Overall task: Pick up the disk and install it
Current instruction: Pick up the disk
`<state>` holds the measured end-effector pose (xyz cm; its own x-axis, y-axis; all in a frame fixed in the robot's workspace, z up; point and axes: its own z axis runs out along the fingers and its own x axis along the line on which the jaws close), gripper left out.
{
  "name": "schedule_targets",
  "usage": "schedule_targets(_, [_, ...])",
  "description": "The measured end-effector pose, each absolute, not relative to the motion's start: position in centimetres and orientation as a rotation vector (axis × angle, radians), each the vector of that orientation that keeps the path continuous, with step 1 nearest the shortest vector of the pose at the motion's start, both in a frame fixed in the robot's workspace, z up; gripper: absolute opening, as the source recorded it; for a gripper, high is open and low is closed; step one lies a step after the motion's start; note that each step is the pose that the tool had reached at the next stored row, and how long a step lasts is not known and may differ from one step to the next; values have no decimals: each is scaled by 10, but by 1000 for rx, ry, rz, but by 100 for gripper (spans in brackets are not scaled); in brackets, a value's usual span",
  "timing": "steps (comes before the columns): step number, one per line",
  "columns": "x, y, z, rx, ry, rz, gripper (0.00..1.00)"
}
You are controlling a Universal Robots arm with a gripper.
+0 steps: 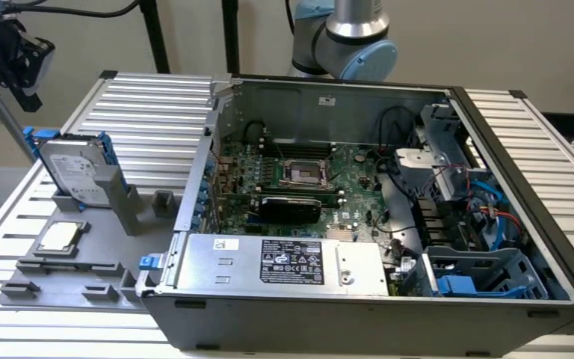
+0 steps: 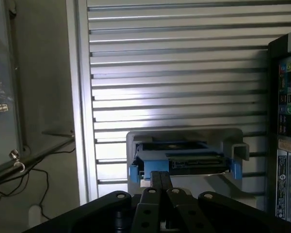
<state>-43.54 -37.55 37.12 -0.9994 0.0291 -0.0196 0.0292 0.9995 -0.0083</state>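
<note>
The disk (image 1: 72, 168) is a silver-grey drive with a white label and blue side rails. It stands on edge in a grey fixture (image 1: 68, 273) at the exterior view's left, beside the open computer case (image 1: 367, 224). My gripper (image 1: 26, 93) hangs high above and behind the disk, apart from it. In the wrist view the disk (image 2: 184, 158) shows edge-on in its grey slot, just beyond my gripper (image 2: 160, 175). The two fingers are shut together with nothing between them.
A small square silver chip (image 1: 57, 237) lies on the fixture in front of the disk. The case holds a motherboard (image 1: 297, 176), a power supply (image 1: 277, 262) and a blue plastic cage (image 1: 481, 277) at its near right corner. Ribbed metal table (image 2: 174, 73) surrounds everything.
</note>
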Motion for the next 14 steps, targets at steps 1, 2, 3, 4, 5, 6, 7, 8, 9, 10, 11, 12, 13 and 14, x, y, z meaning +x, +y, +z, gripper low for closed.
schedule_targets(1, [-435, -375, 371, 18, 3122, -13, 11])
schedule_targets(2, [-435, -375, 371, -10, 3122, -13, 11])
schedule_targets(3, [-435, -375, 371, -40, 3122, -13, 11])
schedule_targets(4, [-435, -376, 370, -67, 3121, -12, 11])
schedule_targets(5, [-435, -375, 370, -96, 3121, -12, 11])
schedule_targets(6, [-435, -375, 370, -124, 3120, -12, 11])
schedule_targets(7, [-435, -375, 370, -153, 3119, -11, 11])
schedule_targets(8, [-435, -376, 369, -181, 3117, -11, 11])
schedule_targets(9, [-435, -376, 369, -209, 3115, -11, 11])
schedule_targets(10, [-435, -376, 369, -238, 3113, -11, 11])
schedule_targets(11, [-435, -376, 369, -266, 3111, -10, 11])
schedule_targets(12, [-435, -376, 368, -294, 3108, -10, 11])
schedule_targets(13, [-435, -376, 368, -323, 3105, -10, 11])
schedule_targets(14, [-435, -376, 368, -351, 3102, -9, 11])
